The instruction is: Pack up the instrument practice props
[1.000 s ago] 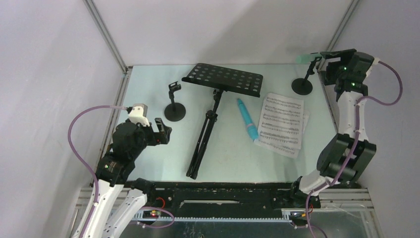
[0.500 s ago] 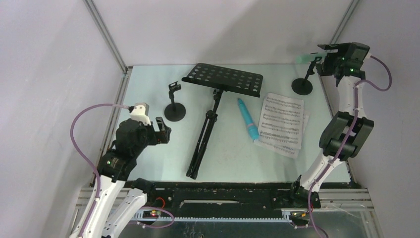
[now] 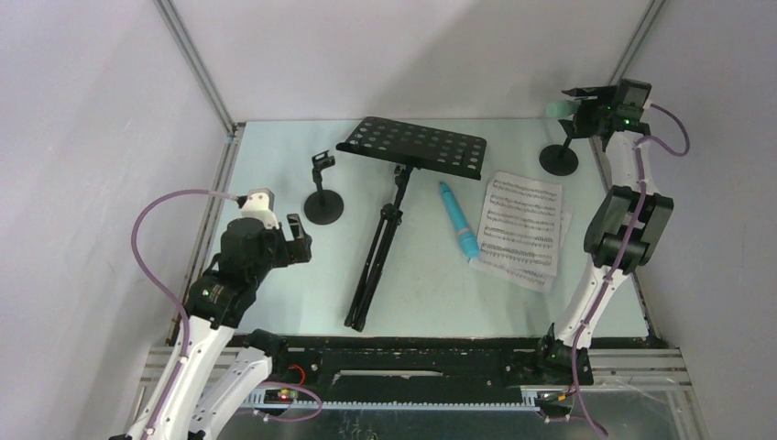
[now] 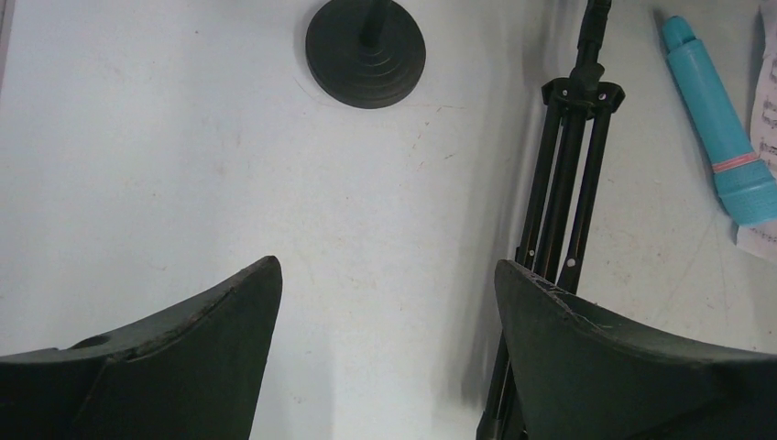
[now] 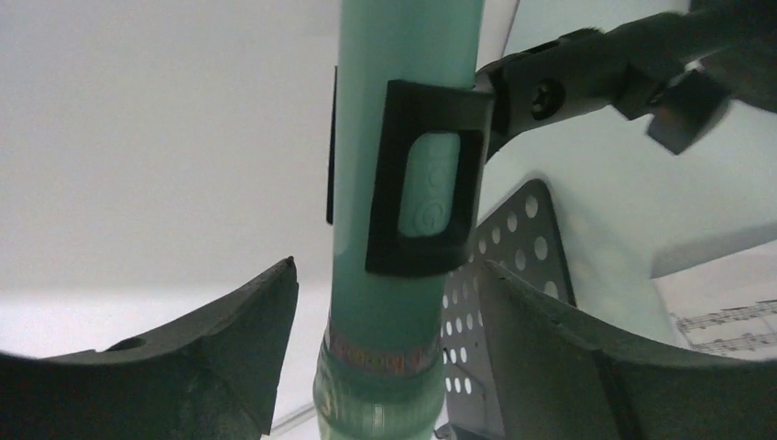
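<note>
So: right pincer [image 5: 387, 266] wide open, straddling mint mic [image 5: 408, 73], gaps both sides, not clamped. Mic sits clipped in holder [image 3: 559, 160] at counter [image 3: 431, 293] far-right corner. Left pincer [image 4: 387, 264] open, empty, near-left. Nothing packed yet: rack [image 3: 412, 147], blue mic [image 3: 457, 220], pages [image 3: 522, 229], second holder [image 3: 322, 206] all out. Packing spot not in view; mint mic's ends cut off.

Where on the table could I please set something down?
The widest bare patch is near-centre, between the tripod legs and the sheet music, nearer than the blue microphone. A smaller one lies left of the legs, nearer than the left mic holder. The far right is crowded around the right mic holder.
</note>
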Motion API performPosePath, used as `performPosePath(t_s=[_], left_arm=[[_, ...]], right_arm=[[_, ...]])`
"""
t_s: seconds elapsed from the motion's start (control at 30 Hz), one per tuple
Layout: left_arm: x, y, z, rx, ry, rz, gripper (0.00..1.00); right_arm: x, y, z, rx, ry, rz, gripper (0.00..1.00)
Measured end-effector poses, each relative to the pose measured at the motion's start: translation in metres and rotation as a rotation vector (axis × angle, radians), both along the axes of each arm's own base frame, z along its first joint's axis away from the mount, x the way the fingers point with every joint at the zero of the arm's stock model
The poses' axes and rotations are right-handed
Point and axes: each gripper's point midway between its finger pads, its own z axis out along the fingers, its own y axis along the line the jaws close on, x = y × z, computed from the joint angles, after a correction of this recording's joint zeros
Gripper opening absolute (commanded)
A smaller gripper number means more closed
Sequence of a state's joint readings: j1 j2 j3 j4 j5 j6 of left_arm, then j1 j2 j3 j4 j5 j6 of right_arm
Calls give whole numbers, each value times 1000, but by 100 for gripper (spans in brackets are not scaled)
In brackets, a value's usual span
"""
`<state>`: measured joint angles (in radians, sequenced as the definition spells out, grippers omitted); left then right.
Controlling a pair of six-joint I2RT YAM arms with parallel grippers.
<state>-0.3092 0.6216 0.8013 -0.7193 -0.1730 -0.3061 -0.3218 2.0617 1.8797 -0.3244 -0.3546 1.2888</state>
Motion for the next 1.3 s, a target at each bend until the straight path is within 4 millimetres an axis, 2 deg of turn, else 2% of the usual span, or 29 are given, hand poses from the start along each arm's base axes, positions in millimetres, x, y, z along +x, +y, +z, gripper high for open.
performPosePath(t_s=[0.1, 0.2, 0.37, 0.53, 0.87, 1.03, 1.1, 1.23, 1.3], left_arm=[[1, 0, -3, 5, 12, 2, 92], [2, 1, -4, 9, 16, 6, 92], [2, 1, -4, 10, 19, 7, 92], [3, 1, -5, 12, 24, 6, 92], [3, 1, -5, 12, 24, 7, 93], [4, 0, -8, 16, 35, 6, 93], [4, 0, -8, 16, 36, 6, 93], [4, 0, -8, 16, 36, 6, 90], [4, 0, -8, 16, 35, 6, 89]], right_arm=[[10, 7, -7, 28, 0, 20, 64], [19, 12, -10, 41, -7, 37, 49], [22, 14, -12, 65, -31, 48, 20], [21, 11, -11, 53, -47, 45, 0], [-6, -20, 4, -45, -33, -28, 0], [-19, -25, 40, -109, -91, -36, 0], [-26, -24, 60, -140, -126, -35, 0], [-46, -9, 97, -225, -178, -2, 0], [-61, 7, 113, -279, -201, 27, 0]])
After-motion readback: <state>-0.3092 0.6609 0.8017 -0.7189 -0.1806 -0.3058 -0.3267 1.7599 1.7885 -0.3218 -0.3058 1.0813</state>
